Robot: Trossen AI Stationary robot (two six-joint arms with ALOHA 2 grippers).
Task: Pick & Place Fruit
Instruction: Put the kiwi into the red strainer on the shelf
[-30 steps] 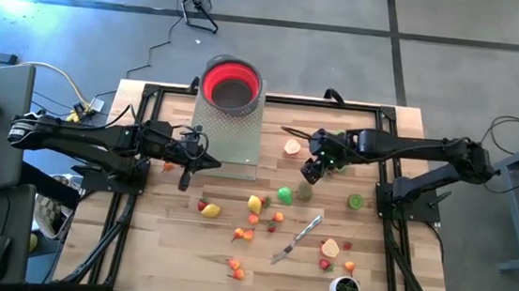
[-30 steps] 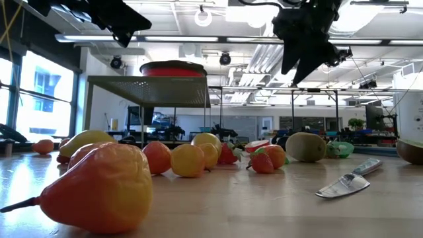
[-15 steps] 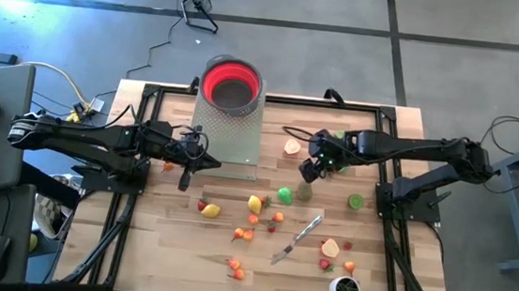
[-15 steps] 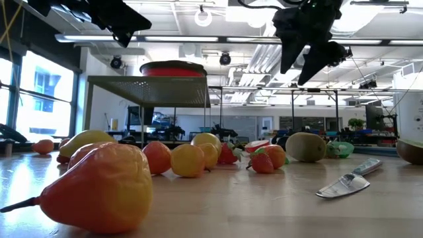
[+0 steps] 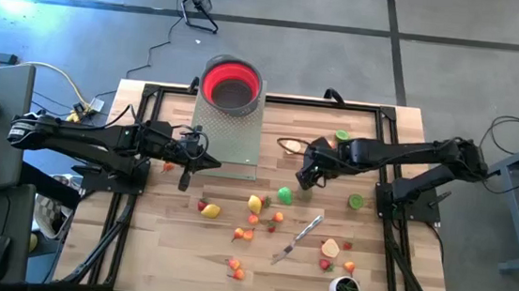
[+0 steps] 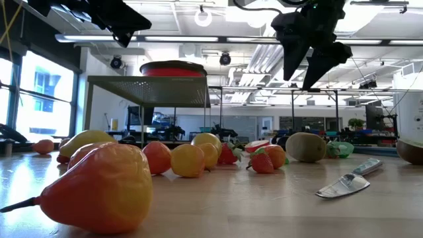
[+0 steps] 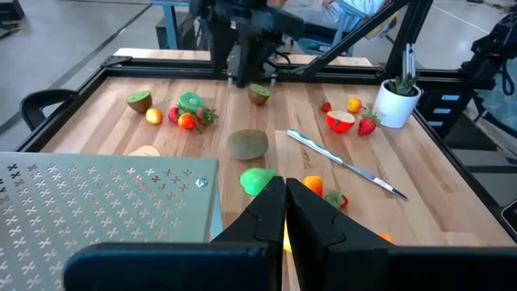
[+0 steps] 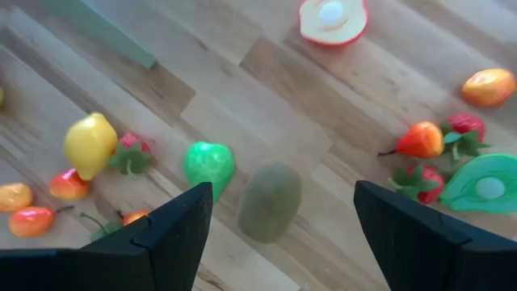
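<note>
Wooden desk (image 5: 371, 268) carries scattered fruit (image 5: 253, 222). Right tool (image 5: 306, 178) has spread its fingers and shifted above the brown kiwi (image 8: 271, 200), suggesting a grasp next. Left tool (image 5: 184, 178) waits pinched together beside the perforated stand (image 5: 227, 133).

A red bowl (image 5: 232, 83) sits on a perforated metal stand (image 5: 225, 140) at the far side of the wooden counter (image 5: 165, 250). A silver knife (image 5: 296, 239) lies flat toward the near right (blade angled), and a small white cup (image 5: 346, 290) with green contents stands by the near edge.
</note>
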